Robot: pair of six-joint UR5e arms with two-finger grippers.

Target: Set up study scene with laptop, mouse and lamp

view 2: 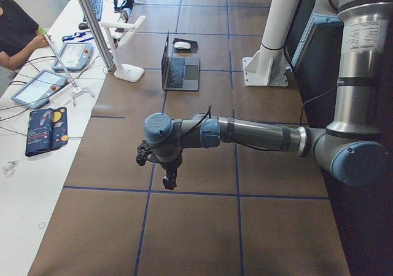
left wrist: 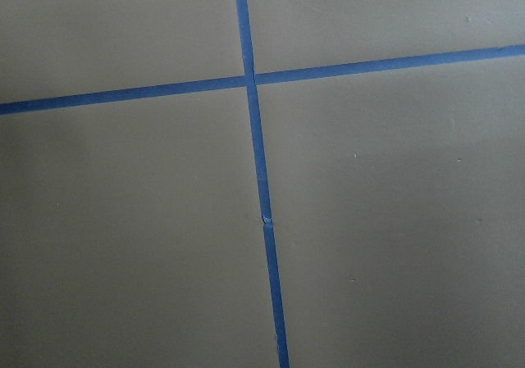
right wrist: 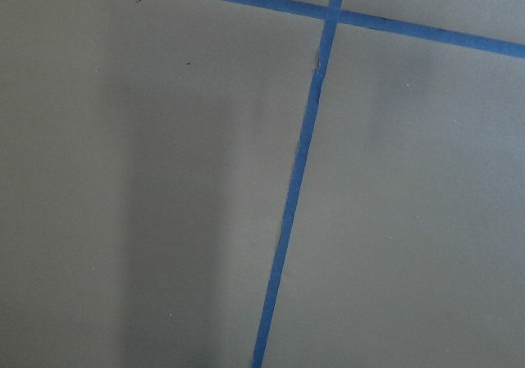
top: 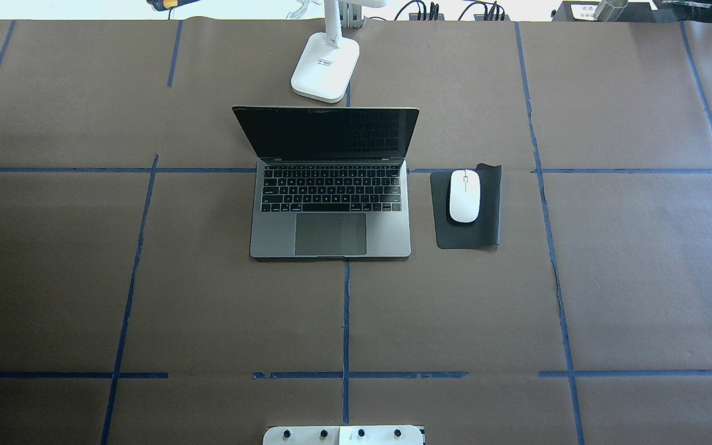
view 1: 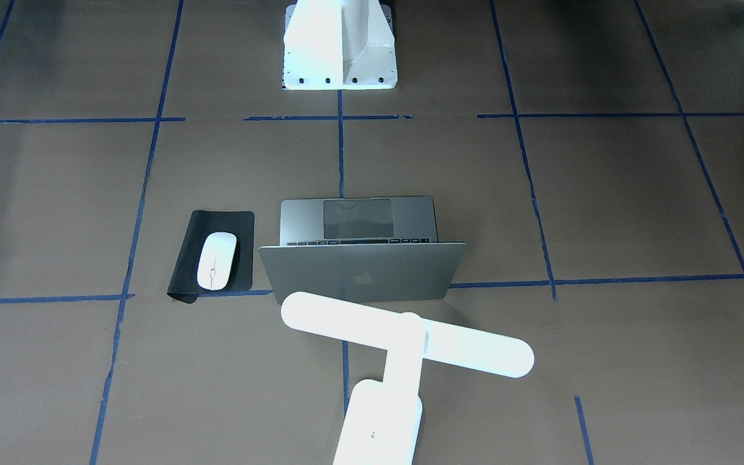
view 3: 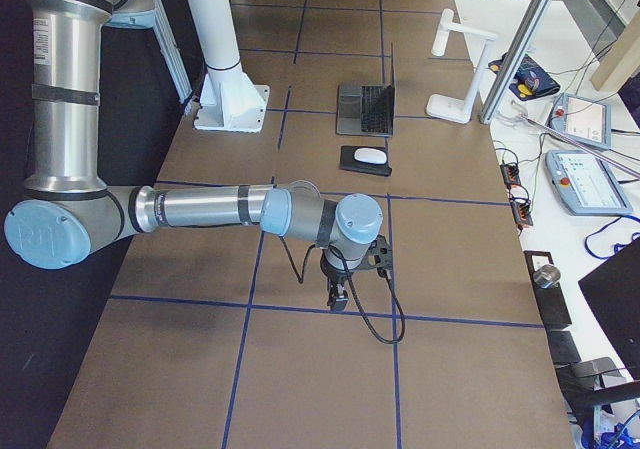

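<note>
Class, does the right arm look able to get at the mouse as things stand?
Probably yes: the mouse lies uncovered on its black pad, with bare table between it and the right hand.

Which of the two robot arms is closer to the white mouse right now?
Right. The right tool hangs off the side of the laptop where the mouse lies; the left tool hangs beyond the laptop's other side, farther away.

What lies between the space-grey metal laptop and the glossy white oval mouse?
Overhead view: bare brown table paper, then the edge of the black flat mouse pad under the mouse.
</note>
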